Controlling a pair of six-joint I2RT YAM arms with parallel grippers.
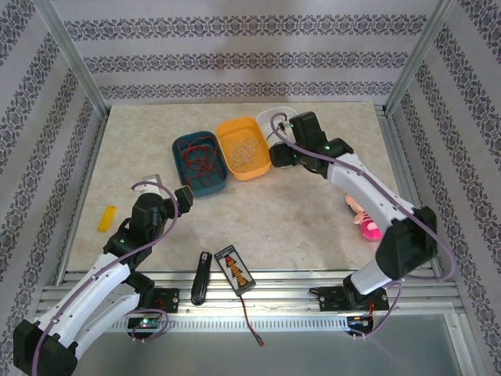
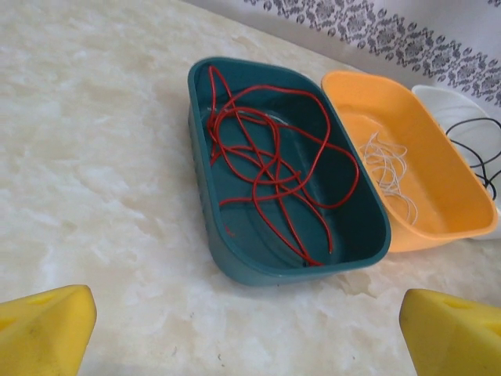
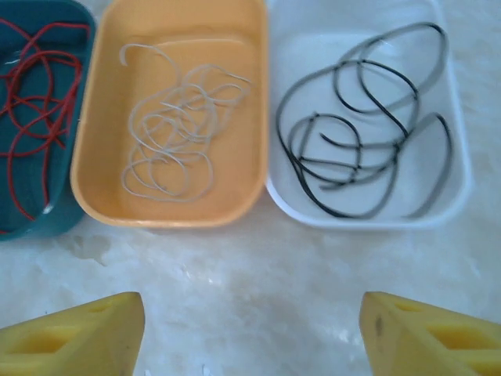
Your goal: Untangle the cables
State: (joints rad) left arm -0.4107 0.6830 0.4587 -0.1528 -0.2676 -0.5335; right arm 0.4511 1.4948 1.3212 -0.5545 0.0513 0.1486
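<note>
The cables lie apart, one to a tray. The red cable [image 1: 200, 159] [image 2: 270, 168] is looped in the teal tray [image 1: 178, 153] [image 2: 205, 211]. A pale whitish cable [image 1: 245, 150] [image 3: 168, 133] sits in the orange tray [image 1: 235, 124] [image 3: 168, 213]. The black cable [image 3: 348, 149] lies in the white tray [image 1: 270, 116] [image 3: 368, 222]. My left gripper [image 1: 171, 188] [image 2: 249, 329] is open over bare table just short of the teal tray. My right gripper [image 1: 279, 147] [image 3: 252, 329] is open, nothing between its yellow fingers [image 3: 86, 333], just in front of the orange and white trays.
A black orange-striped device [image 1: 235, 269] and a black oblong object [image 1: 201, 278] lie near the front edge. A yellow block [image 1: 106, 218] is at the left, a pink object [image 1: 365, 219] at the right under my right arm. Patterned walls and metal posts enclose the table.
</note>
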